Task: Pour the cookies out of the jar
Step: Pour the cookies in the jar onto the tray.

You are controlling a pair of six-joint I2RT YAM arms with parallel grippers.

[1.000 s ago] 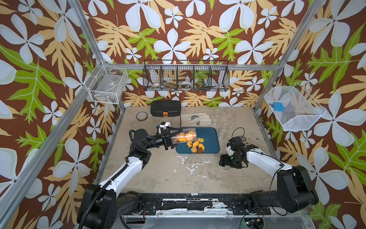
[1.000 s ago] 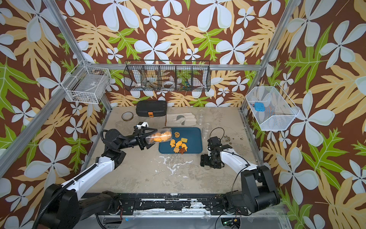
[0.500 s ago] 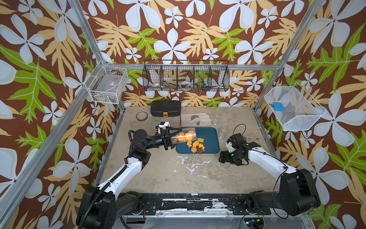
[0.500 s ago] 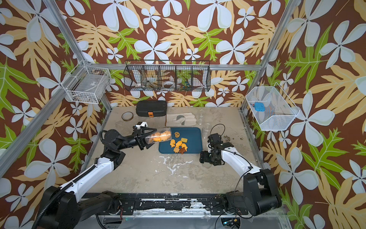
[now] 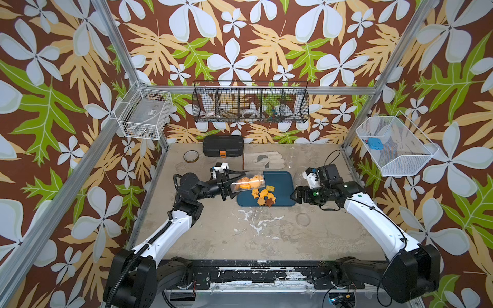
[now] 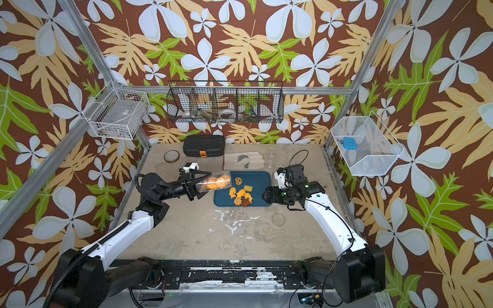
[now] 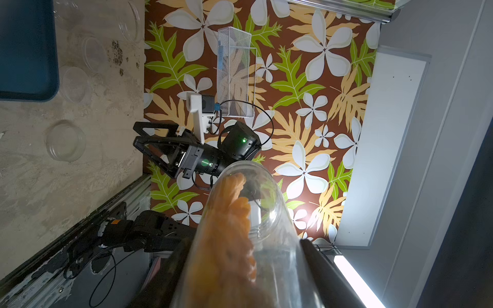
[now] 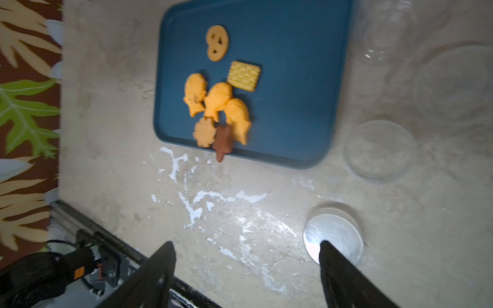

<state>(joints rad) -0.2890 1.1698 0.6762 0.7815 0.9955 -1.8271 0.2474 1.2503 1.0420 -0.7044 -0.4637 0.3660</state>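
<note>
Beige mottled bench (image 5: 213, 234): layout as it was a second ago.

Dark blue rectangular plastic tray (image 5: 282, 186): not shifted, taken as reference.

Right tool (image 8: 245, 244): changed. A second ago it hung off the tray's near right corner, close to the lid. It now sits just beside the tray's right edge, tips towards it, jaws apart with nothing between them.

Left tool (image 5: 234, 186): unchanged, clamped on the clear plastic jar (image 5: 246, 182). The jar lies about level above the tray's left edge, mouth over the tray.

Flat clear round lid (image 5: 303, 219): on the bench off the tray's near right corner, untouched.

Small orange-yellow and brown toy cookies (image 8: 216, 104): seven on the tray's near left part, same pile as before. The brown one overhangs the near rim. The rest of the cookies (image 6: 214, 182) are inside the jar, and none has dropped since.
</note>
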